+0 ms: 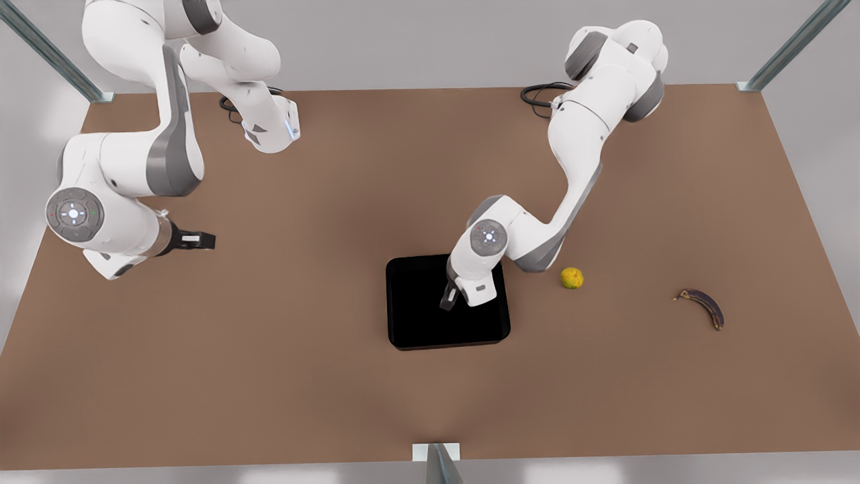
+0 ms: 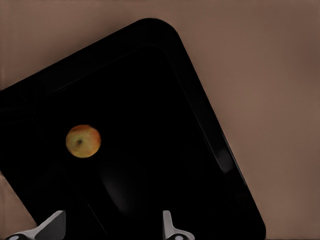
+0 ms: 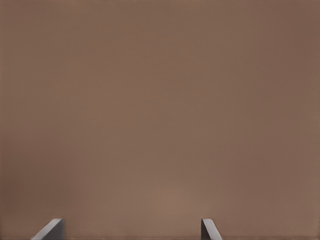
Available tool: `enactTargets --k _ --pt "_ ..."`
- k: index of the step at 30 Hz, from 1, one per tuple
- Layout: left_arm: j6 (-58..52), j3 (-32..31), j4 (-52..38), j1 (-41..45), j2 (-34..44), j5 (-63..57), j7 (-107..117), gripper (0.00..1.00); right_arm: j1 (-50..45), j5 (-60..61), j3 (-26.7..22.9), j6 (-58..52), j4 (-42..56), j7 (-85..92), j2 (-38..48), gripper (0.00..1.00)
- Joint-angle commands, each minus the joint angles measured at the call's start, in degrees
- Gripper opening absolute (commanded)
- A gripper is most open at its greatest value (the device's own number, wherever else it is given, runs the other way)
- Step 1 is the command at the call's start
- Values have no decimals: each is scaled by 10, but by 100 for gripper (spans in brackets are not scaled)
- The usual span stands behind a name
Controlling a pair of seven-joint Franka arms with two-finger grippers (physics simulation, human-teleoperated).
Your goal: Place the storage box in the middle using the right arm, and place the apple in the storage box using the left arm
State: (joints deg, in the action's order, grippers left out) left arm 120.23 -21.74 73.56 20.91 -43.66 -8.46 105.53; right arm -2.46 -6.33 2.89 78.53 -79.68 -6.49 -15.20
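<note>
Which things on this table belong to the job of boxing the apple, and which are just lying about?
Belonging to the job:
- storage box, mid-table
- apple, lying inside the box
- left pincer, open above the box
- right pincer, open, waiting at the front view's left

Lying about:
- yellow-green fruit
- dark banana

- A big brown table [image 1: 269,376] takes up most of the front view. Its surface is matte and plain, without any pattern.
- The table looks narrower at the far edge and wider at the near edge.
- Around the table the floor [image 1: 830,168] is light grey and smooth.
- A grey metal rail [image 1: 47,50] runs slanted to the far left corner of the table, and a second metal rail [image 1: 793,44] runs to the far right corner.
- One more metal post [image 1: 437,464] stands at the middle of the near edge.
- The light is soft and even, with weak shadows on the brown surface.
</note>
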Motion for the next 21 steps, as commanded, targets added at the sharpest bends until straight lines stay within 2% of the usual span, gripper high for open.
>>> enactTargets --k 1,2,3,4,5,7,9,11,12,14,16,18,20,21 --pt "0 -2 0 1 0 -23 -1 98 0 0 0 -2 3 0 -1 100" --pt "4 -7 0 4 -2 -42 -34 94 -1 -1 0 -12 15 1 -11 100" --pt "2 -15 0 5 -4 -38 -164 90 -1 -1 0 -13 19 1 -14 100" --pt "1 -19 0 5 -4 -38 -258 97 -1 -1 0 -16 23 2 -14 100" --pt "-1 -20 0 5 -2 -29 -363 99 -1 -2 0 -16 26 3 -12 100" --pt "-53 -19 -1 4 15 -29 -515 100 -1 -2 0 -23 26 1 -13 100" --pt "-100 -14 -1 3 57 -27 -523 100 0 -4 1 -24 44 9 -9 100" --pt "-105 -13 0 3 78 -32 -523 100 4 -7 -1 -28 23 46 32 100" --pt "-131 -11 4 1 100 -35 -522 100 -17 -44 -10 -43 30 60 17 100" --pt "-207 35 7 -21 163 -31 -617 100 -2 -47 -11 2 34 61 1 100" --pt "-256 40 10 -75 212 -12 -643 100 0 -45 -11 10 47 75 2 100" --pt "-310 44 25 -155 270 -10 -806 100 -2 -41 -10 10 46 75 2 100" --pt "-332 136 25 -159 321 36 -876 100 0 -21 -8 7 44 74 6 100" --pt "-325 167 84 -165 379 61 -931 100 0 -21 -9 7 44 74 7 100"
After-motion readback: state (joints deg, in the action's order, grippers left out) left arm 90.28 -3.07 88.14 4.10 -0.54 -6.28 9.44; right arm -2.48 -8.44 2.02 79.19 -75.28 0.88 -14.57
